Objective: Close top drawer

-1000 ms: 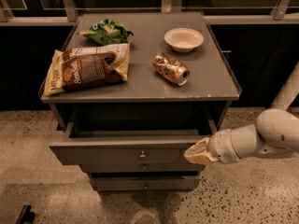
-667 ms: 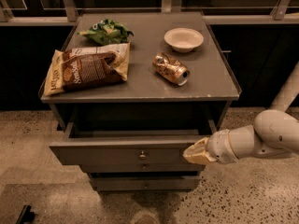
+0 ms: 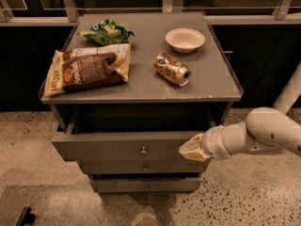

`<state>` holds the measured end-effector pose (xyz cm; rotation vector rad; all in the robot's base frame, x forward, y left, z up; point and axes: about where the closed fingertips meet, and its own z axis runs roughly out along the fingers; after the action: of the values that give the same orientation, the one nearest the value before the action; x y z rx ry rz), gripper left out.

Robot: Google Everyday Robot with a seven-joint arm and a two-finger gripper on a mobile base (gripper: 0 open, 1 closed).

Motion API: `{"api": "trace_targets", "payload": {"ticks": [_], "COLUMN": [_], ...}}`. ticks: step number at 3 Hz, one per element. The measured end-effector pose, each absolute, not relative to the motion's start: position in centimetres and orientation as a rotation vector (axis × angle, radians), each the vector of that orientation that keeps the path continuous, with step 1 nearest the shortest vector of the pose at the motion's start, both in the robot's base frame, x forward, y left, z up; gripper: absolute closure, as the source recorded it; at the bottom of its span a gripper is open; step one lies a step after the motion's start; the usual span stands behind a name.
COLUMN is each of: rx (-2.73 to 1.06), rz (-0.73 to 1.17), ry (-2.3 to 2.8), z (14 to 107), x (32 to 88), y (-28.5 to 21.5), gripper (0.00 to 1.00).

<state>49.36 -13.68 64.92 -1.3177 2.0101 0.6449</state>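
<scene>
Cabinet top (image 3: 209, 76): SunChips bag (image 3: 89, 69) | gripper fingers (image 3: 187, 150) together at open top drawer (image 3: 113, 149)

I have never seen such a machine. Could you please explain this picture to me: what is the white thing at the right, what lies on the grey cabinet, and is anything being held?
The white tube at the right is a robot's single arm. Its tan-tipped gripper is at the right end of the wide grey top drawer, which stands pulled out; it seems to touch the flat front. A small round metal knob sits at the centre of that front.

The one camera looks down at the cabinet from the front; where it is mounted is not known.

On the grey cabinet top lie a brown chip bag, a crumpled green bag, a pale round bowl and a dented gold can on its side. Nothing appears to be carried.
</scene>
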Motion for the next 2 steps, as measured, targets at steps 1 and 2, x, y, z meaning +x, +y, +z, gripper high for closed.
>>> {"api": "trace_targets", "payload": {"ticks": [1, 2], "rx": [-1.331, -1.331], "rz": [0.554, 0.554], "ry": [1.961, 1.961], "z": [65.35, 65.35], "x": [51.97, 51.87], "y": [-12.73, -12.71], "gripper": [1.0, 1.0]}}
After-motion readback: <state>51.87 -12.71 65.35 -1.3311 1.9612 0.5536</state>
